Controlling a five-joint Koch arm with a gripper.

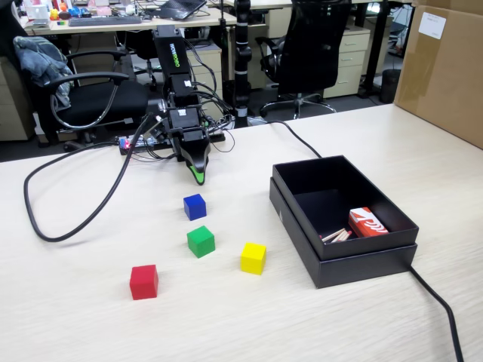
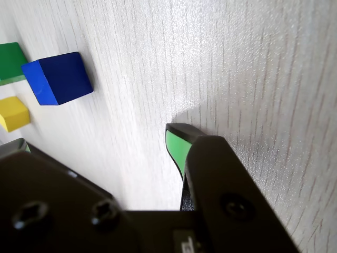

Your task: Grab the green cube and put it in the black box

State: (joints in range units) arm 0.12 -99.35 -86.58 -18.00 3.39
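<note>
Nearest the lens we find the red cube on the tabletop. The claw points down behind the blue cube, holding nothing; we cannot tell whether its jaws are parted. The green cube rests beyond the blue one from the claw, the black box well apart to the right in the fixed view.

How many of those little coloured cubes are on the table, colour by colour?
Blue cube: 1
Green cube: 1
Yellow cube: 1
Red cube: 1
Total: 4 cubes, all on the table and none in the black box.
</note>
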